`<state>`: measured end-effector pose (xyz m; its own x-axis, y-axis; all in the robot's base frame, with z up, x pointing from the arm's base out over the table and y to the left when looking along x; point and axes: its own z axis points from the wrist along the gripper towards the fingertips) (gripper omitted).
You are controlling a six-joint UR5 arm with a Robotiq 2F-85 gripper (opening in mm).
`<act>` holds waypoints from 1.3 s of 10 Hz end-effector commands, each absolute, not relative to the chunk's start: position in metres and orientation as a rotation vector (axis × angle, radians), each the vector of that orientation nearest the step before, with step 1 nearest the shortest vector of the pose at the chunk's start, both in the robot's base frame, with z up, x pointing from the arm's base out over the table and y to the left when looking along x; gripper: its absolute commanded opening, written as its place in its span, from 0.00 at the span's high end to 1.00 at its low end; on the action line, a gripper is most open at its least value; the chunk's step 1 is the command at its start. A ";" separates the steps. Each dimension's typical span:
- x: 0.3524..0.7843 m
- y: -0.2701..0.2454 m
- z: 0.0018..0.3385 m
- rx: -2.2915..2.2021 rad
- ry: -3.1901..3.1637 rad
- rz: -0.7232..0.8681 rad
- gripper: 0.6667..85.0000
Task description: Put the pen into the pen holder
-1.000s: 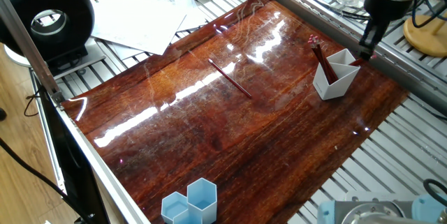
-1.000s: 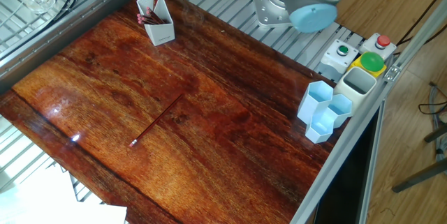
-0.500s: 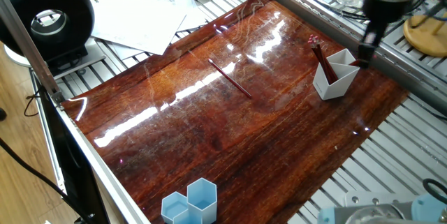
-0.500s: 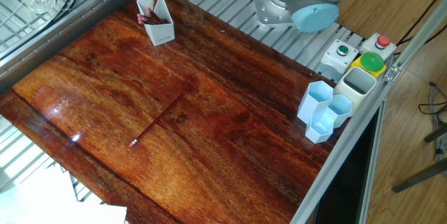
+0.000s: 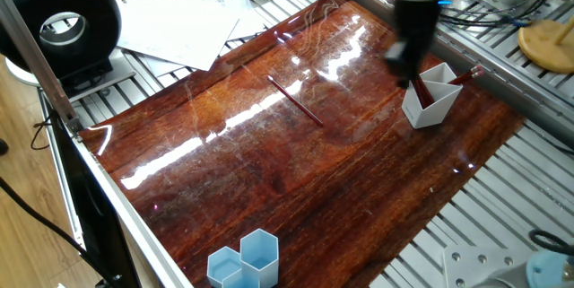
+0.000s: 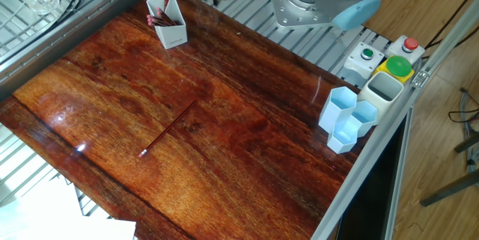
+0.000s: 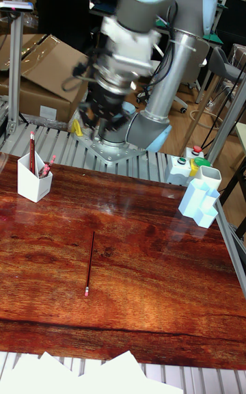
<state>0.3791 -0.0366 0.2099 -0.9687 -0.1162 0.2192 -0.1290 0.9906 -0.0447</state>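
Observation:
A thin dark red pen lies flat on the glossy wooden table, also seen as pen and pen. The white angular pen holder stands near the far edge with a few red pens upright in it; it shows again as pen holder and pen holder. My gripper is motion-blurred, hanging in the air just beside and above the holder. It is well clear of the lying pen. In the tall fixed view the gripper looks spread open with nothing in it.
Light blue hexagonal cups stand at the table's edge, next to a button box. Loose papers and a black ring lamp lie off one side. The arm's base sits behind the table.
The gripper has swung from the outer side of the pen holder across to its other side, over the table. The lying pen and the holder have not moved.

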 end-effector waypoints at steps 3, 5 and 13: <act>0.410 0.005 0.203 0.285 -2.906 -0.033 0.73; 0.418 0.008 0.201 0.238 -2.943 -0.044 0.72; 0.512 0.012 0.135 0.185 -3.009 -0.062 0.52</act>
